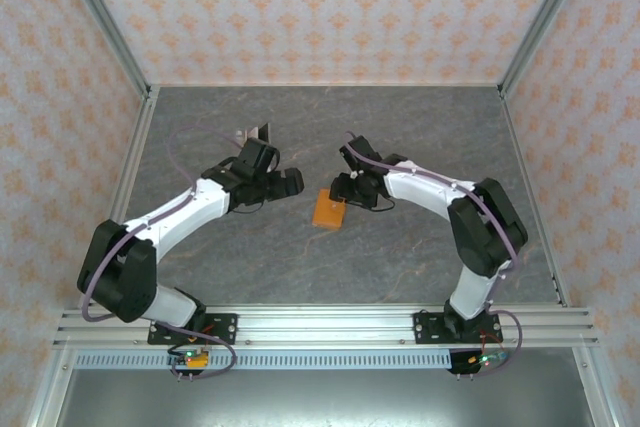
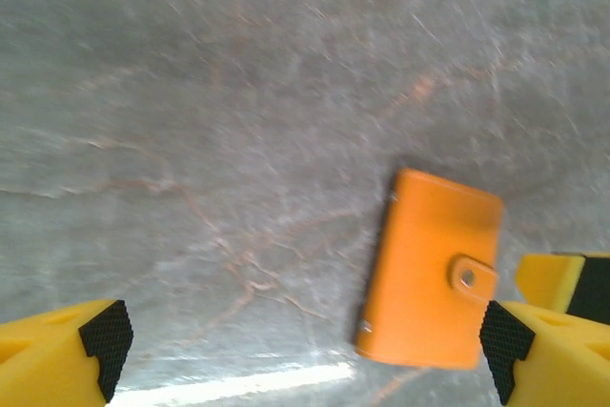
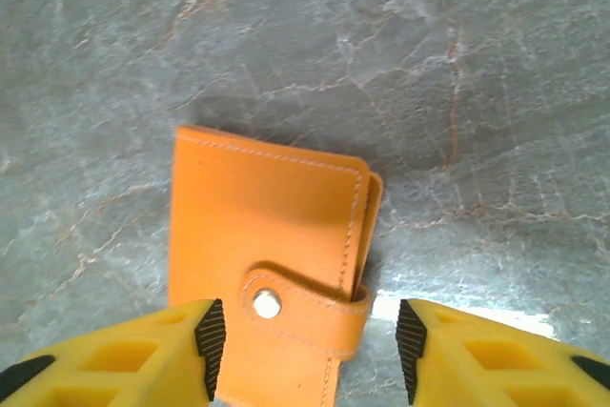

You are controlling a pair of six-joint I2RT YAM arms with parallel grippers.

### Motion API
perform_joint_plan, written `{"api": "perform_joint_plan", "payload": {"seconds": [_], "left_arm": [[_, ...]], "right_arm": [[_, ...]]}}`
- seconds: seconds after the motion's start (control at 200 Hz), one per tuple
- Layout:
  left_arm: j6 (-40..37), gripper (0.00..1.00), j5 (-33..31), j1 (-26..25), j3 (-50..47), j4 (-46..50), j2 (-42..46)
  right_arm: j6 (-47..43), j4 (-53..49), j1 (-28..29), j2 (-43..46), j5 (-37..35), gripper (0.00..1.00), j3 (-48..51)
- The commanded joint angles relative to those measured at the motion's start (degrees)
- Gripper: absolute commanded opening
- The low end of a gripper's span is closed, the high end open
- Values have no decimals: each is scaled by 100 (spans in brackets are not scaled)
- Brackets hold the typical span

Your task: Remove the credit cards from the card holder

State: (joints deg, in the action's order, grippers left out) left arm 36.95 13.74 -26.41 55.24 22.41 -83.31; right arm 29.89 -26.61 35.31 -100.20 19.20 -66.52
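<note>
Orange card holder [image 1: 329,210] lies flat mid-desk [image 1: 400,267], snap strap [image 3: 286,307] fastened. Left jaws wide apart, just beside it. Right jaws half apart, straddling its strap end, gripping nothing.

The card holder [image 1: 329,210] lies on the table [image 1: 430,127] between left jaws and right jaws (nearer the right)

We see a grey, marble-veined worktop [image 1: 420,127] enclosed on three sides by walls [image 1: 330,7] papered in a pale peach floral pattern, with aluminium posts [image 1: 104,17] in the corners and an aluminium rail [image 1: 330,319] along its near edge.
</note>
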Motion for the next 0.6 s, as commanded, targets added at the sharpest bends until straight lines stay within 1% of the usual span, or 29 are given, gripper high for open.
{"api": "perform_joint_plan", "payload": {"seconds": [0.0,0.07,0.19,0.375,0.43,0.51,0.596], "left_arm": [[419,94,630,-177,-192,-449,-212],[506,92,744,-275,-192,-588,-368],[634,89,819,-501,-160,-827,-651],[756,78,923,-573,-6,-902,-1069],[770,76,1039,-570,4,-970,-1146],[766,70,1202,-567,-5,-1086,-1263],[796,67,1377,-567,-23,-1239,-1339]], "right_arm": [[46,-277,13,-9,109,46,239],[60,-207,13,-75,169,41,275],[13,-282,11,-271,143,37,165],[-74,-400,13,-489,28,36,69],[-129,-444,5,-547,-21,35,69],[-238,-450,-7,-630,2,34,87],[-360,-459,-39,-710,48,32,78]]}}
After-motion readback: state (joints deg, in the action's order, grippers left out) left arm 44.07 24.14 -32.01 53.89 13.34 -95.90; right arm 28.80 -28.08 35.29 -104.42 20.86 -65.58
